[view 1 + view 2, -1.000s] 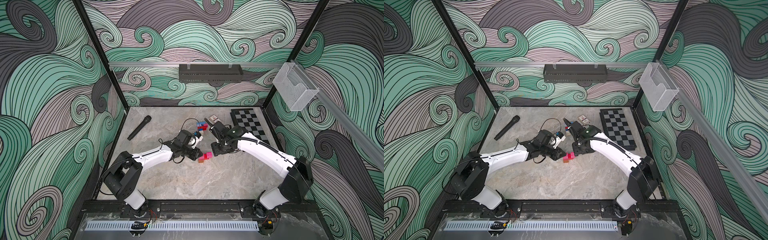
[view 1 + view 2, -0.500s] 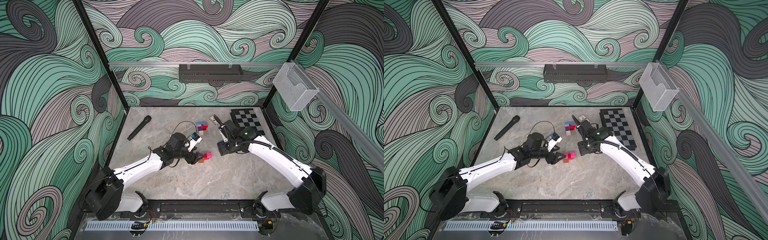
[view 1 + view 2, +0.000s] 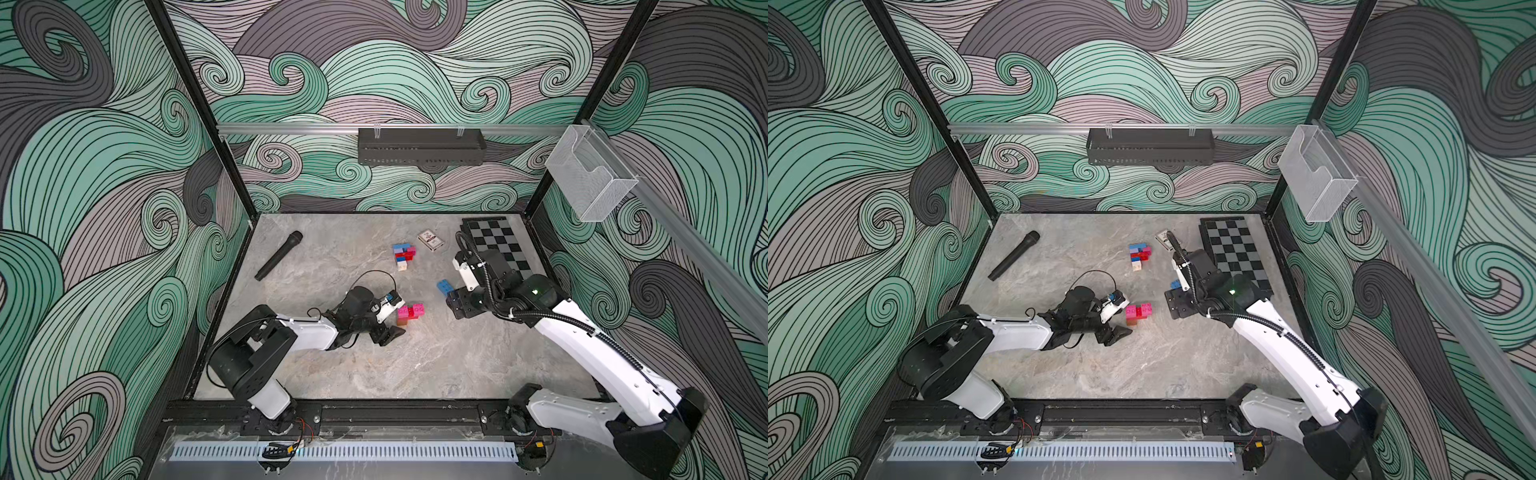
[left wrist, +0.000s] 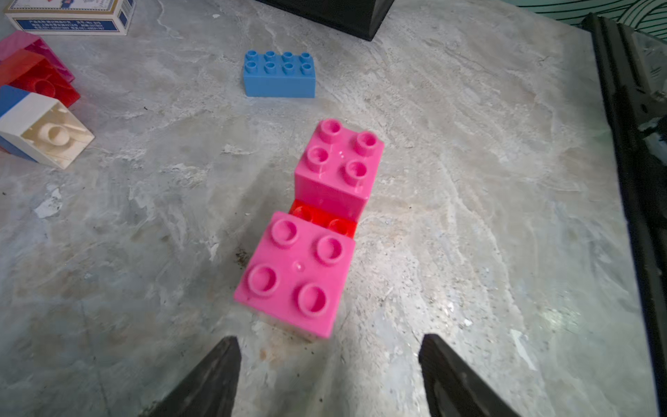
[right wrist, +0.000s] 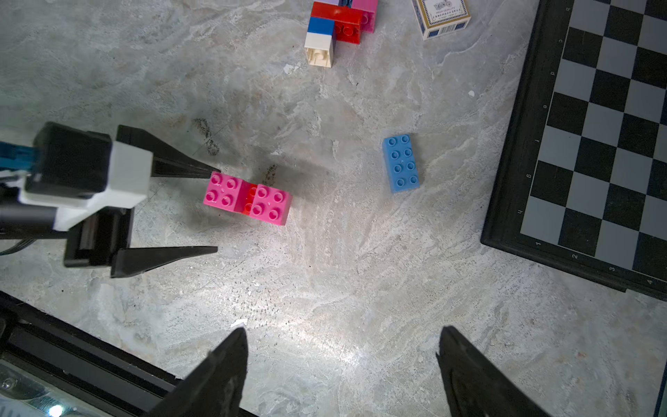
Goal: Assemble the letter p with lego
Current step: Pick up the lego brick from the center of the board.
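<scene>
1. On the grey marble table [image 3: 436, 365], near its middle, the left claw [image 4: 330, 341] is seen low over the surface. Its two black fingers [image 4: 216, 375] are spread wide apart and nothing is gripped.
2. Just ahead of those fingertips a small built piece [image 4: 299, 267] is stood on the table. It is made of two pink square bricks set on a red brick, of which only a strip is shown between them. In the right wrist view one fingertip is seen right at a corner of the nearer pink brick; whether it touches cannot be told.
3. The right claw [image 5: 343, 330] is held above the table with its fingers wide apart; nothing is held or touched.
4. A blue brick [image 5: 400, 164], oblong with eight studs, is laid flat between the built piece and the chessboard [image 5: 595, 144], apart from both.
5. Farther back a pile of joined bricks [image 3: 404, 255] in red, blue, pink, lilac and white is found. Its white end brick is turned so that the hollow underside is shown.
6. Beside that pile a white-and-blue card box [image 5: 442, 16] is laid. One printed line seems to read "HIGH QUALITY"; the remaining print is too small to be read.
7. Along one rim of the chessboard the numerals 1, 2, 3 and 4 can be read. Small characters are printed along the adjoining rim but cannot be read with certainty.
</scene>
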`<state>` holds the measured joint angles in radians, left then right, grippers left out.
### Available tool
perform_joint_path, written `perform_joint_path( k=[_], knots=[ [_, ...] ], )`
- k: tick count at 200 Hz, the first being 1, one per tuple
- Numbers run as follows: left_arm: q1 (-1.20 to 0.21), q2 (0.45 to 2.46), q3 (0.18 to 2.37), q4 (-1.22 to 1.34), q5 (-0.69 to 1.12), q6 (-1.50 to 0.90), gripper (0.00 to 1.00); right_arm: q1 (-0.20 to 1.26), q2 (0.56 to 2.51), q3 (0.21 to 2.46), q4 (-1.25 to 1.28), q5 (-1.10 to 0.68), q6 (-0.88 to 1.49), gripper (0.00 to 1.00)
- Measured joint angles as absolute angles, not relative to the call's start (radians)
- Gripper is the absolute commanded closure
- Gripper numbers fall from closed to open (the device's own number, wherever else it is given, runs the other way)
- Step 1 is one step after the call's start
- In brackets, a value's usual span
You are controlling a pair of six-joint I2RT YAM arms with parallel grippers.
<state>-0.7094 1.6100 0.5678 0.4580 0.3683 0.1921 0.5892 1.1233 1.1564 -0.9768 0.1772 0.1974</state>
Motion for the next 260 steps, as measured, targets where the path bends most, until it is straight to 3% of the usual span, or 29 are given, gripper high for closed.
perform_joint_path(
  k=[86, 122, 152, 173, 209, 260],
  knots=[
    [-0.709, 1.783, 0.640, 0.603, 0.364, 0.202, 0.24, 0.562, 1.073, 1.092, -0.971, 0.174, 0.185, 0.15],
    [-0.709, 1.784, 0.639, 0.632, 0.374, 0.197, 0.39, 0.560, 1.093, 1.092, -0.966, 0.175, 0.186, 0.16],
    [-0.709, 1.784, 0.614, 0.667, 0.379, 0.166, 0.68, 0.556, 1.099, 1.087, -0.955, 0.175, 0.186, 0.17],
    [-0.709, 1.779, 0.599, 0.681, 0.384, 0.152, 0.81, 0.549, 1.114, 1.083, -0.946, 0.173, 0.186, 0.19],
    [-0.715, 1.744, 0.588, 0.645, 0.382, 0.138, 0.89, 0.495, 1.222, 1.083, -0.893, 0.136, 0.173, 0.21],
    [-0.744, 1.728, 0.592, 0.592, 0.377, 0.183, 0.94, 0.419, 1.576, 1.138, -0.809, 0.100, 0.102, 0.23]
  ],
)
